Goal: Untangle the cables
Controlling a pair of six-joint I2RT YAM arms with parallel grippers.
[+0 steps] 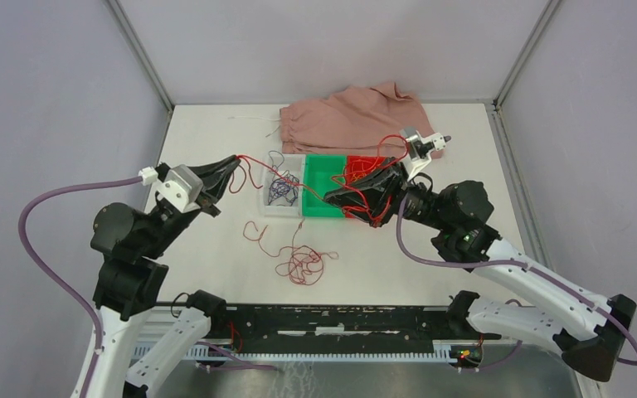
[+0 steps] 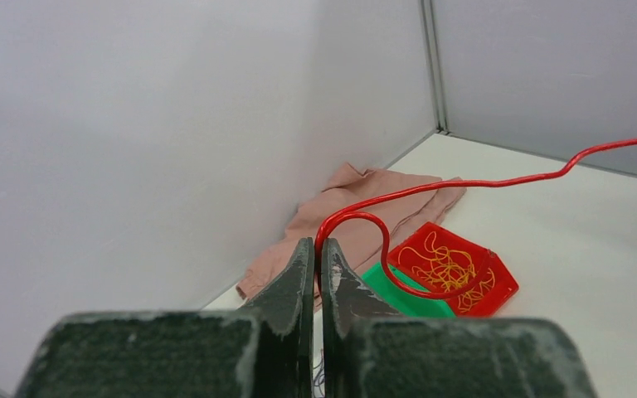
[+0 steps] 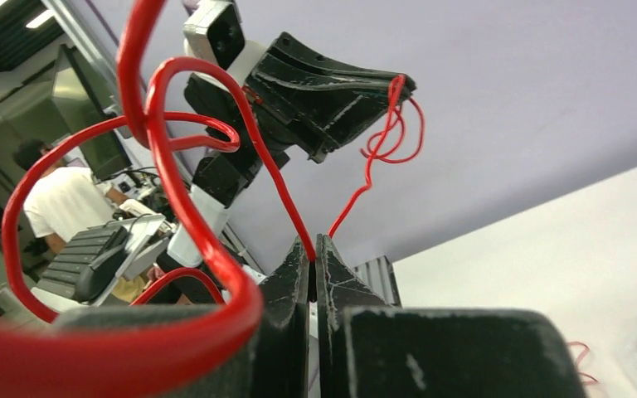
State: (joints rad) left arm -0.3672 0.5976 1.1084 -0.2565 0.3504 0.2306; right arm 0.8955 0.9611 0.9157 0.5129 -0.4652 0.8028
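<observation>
My left gripper (image 1: 236, 163) (image 2: 316, 249) is shut on the red cable (image 1: 278, 174) (image 2: 464, 184), held above the table. The cable runs to my right gripper (image 1: 329, 197) (image 3: 313, 245), which is also shut on it over the green bin (image 1: 322, 178). More red cable loops round the right wrist (image 3: 174, 166) and lies in a loose pile on the table (image 1: 303, 265). The dark purple-blue cable (image 1: 282, 189) lies bunched in a clear bin (image 1: 267, 205). The yellow cable (image 2: 448, 267) lies in the red bin (image 2: 508, 286).
The clear, green and red (image 1: 355, 163) bins stand side by side at mid table. A pink cloth (image 1: 348, 120) (image 2: 357, 199) with a white drawstring lies behind them by the back wall. Grey walls close the left, back and right sides.
</observation>
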